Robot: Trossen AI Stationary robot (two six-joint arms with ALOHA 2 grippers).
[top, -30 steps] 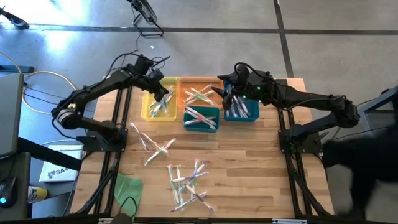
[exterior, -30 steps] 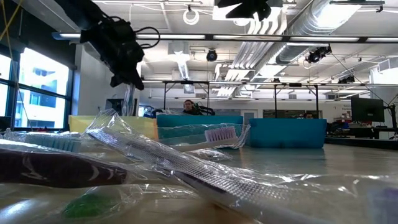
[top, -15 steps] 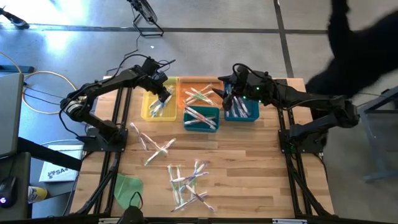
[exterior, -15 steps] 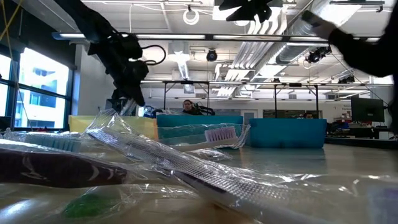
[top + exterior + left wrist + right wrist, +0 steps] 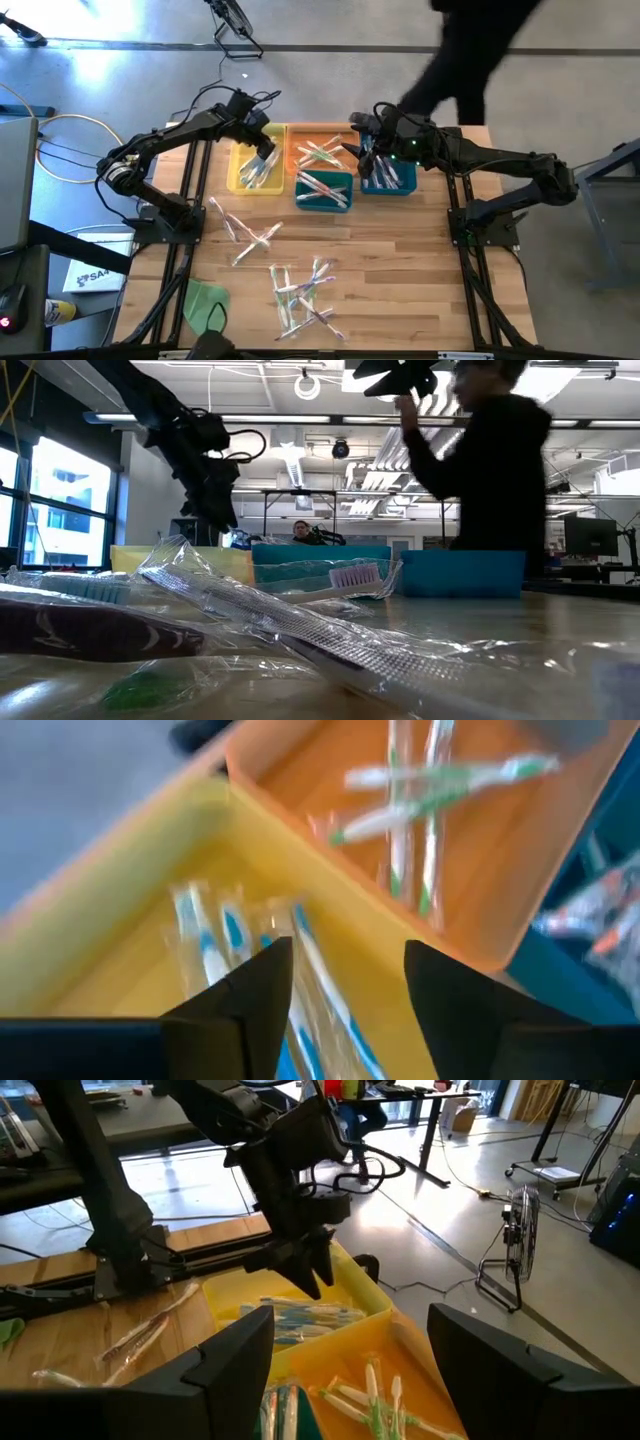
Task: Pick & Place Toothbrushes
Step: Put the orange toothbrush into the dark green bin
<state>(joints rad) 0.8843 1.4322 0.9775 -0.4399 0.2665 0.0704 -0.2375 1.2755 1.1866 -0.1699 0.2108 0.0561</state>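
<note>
Since a second ago, left gripper (image 5: 266,157) has parted its fingers over the yellow bin (image 5: 240,180), apparently empty; blue-accented toothbrushes (image 5: 256,173) lie beneath, running roughly 1-to-7 o'clock. Right gripper (image 5: 367,160) waits partly open, empty.

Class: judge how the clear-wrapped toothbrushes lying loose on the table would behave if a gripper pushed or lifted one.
The toothbrushes are thin sticks, so probably light and stiff. Their glossy wrappers look slippery, so one may slide from a pinch. They lie crossed, so a push would likely drag its neighbours.
</note>
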